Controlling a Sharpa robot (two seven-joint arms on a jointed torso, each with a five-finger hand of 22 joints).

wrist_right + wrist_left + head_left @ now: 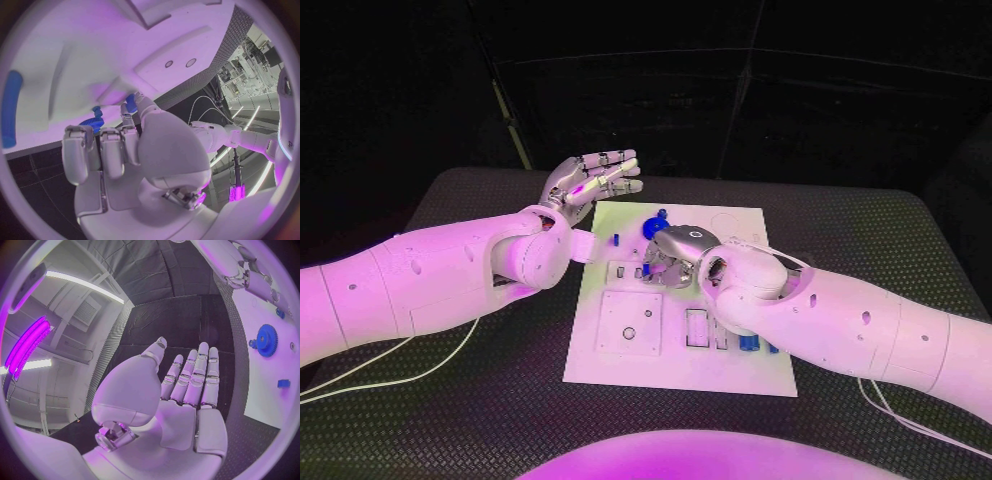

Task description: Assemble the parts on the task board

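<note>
The white task board point(678, 368) lies in the middle of the table. My right hand point(678, 250) hovers low over the board's centre with its fingers curled down. In the right wrist view its thumb and a fingertip pinch a small blue part point(130, 103) against the board point(81, 50). A blue gear point(655, 227) stands just beyond that hand, and shows too as the gear point(94, 123) behind the fingers. My left hand point(589, 180) is raised off the board's far left corner, fingers straight and apart, holding nothing. The left wrist view shows this palm point(187, 390) beside the gear point(267, 340).
A small blue piece point(615, 240) stands near the board's left edge. Two blue parts point(750, 343) lie near its right front, beside narrow slots. A square plate point(630, 322) sits at the left front. White cables point(387, 375) trail over the black table.
</note>
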